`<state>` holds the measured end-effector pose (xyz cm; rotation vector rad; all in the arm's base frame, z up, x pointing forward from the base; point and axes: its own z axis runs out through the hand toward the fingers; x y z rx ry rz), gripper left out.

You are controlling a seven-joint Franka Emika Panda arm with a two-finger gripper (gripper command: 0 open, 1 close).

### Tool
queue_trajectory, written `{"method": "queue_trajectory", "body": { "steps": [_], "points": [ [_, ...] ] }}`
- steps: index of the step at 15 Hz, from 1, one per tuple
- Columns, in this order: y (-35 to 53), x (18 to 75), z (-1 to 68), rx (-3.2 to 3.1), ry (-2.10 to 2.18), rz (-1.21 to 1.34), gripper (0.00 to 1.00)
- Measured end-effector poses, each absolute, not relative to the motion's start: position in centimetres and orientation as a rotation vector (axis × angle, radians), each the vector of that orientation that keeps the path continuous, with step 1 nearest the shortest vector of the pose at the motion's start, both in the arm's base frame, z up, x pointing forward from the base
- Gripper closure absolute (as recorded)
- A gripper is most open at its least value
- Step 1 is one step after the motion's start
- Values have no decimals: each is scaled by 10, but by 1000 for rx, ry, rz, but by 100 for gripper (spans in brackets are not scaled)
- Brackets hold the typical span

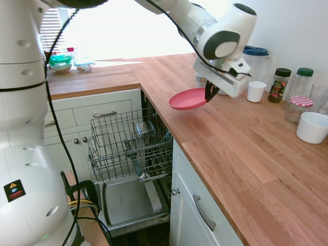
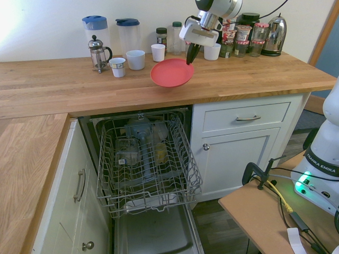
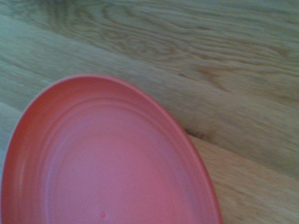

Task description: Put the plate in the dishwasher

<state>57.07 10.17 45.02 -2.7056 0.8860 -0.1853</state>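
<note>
Coral plate at the gripper's fingertips, over the counter

Relative to the wooden counter (image 2: pixel 254 84): the plate (image 2: pixel 172 73) is over its top, its rim between the closed-in fingers of the gripper (image 2: pixel 191 62), which grips one edge, the rest reaching out sideways; the dishwasher (image 2: pixel 148 164), its wire rack (image 2: pixel 194 168) pulled out, stands open below its edge.

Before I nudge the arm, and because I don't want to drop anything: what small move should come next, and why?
Probably lift the plate slightly: the gripper is shut on its rim, and it appears just above the counter, while the dishwasher rack is pulled out below.
</note>
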Motion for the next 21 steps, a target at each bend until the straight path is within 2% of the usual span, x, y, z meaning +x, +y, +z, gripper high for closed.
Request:
{"method": "queue_trajectory", "body": {
  "steps": [4,7,12,17,21],
  "points": [
    [212,482,495,-2881,758,-509,100],
    [278,431,499,-2958,712,-738,100],
    [311,407,492,-3080,581,-871,100],
    [409,354,466,-3166,101,-1136,100],
    [467,345,424,-3204,-204,-1355,100]
  ]
}}
